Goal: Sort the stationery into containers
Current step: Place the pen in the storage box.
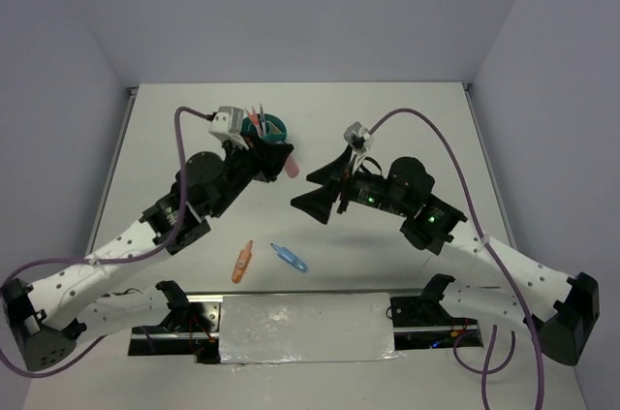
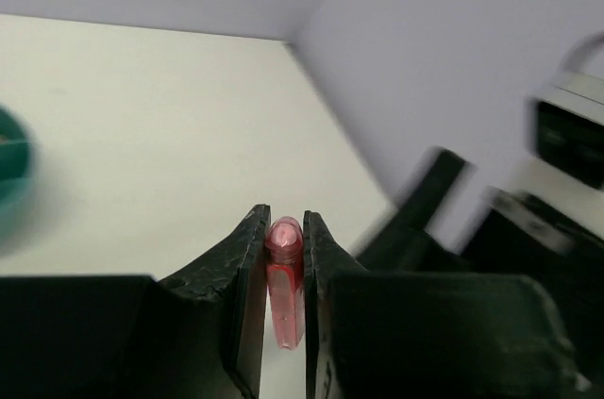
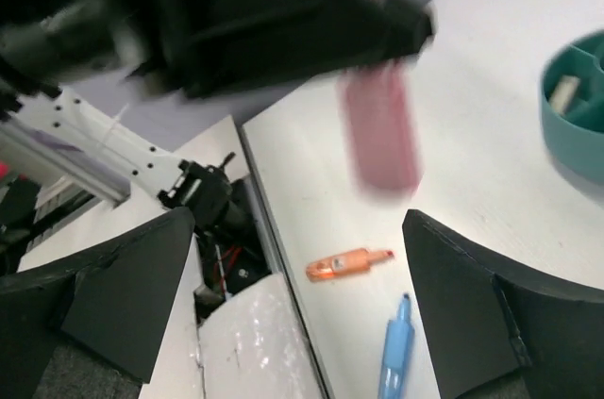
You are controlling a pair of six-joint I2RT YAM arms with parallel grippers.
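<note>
While the left jaws clamp a stubby, perhaps translucent pink marker (image 2: 284,286), the right jaws gape.

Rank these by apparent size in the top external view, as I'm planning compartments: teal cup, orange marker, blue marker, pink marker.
1. teal cup, largest, though partly hidden.
2. orange marker and blue marker, alike; no ranking.
3. pink marker, mostly hidden in the left tool and raised, so unsure.

Pink marker (image 2: 284,281), teal cup (image 3: 564,140)
</note>
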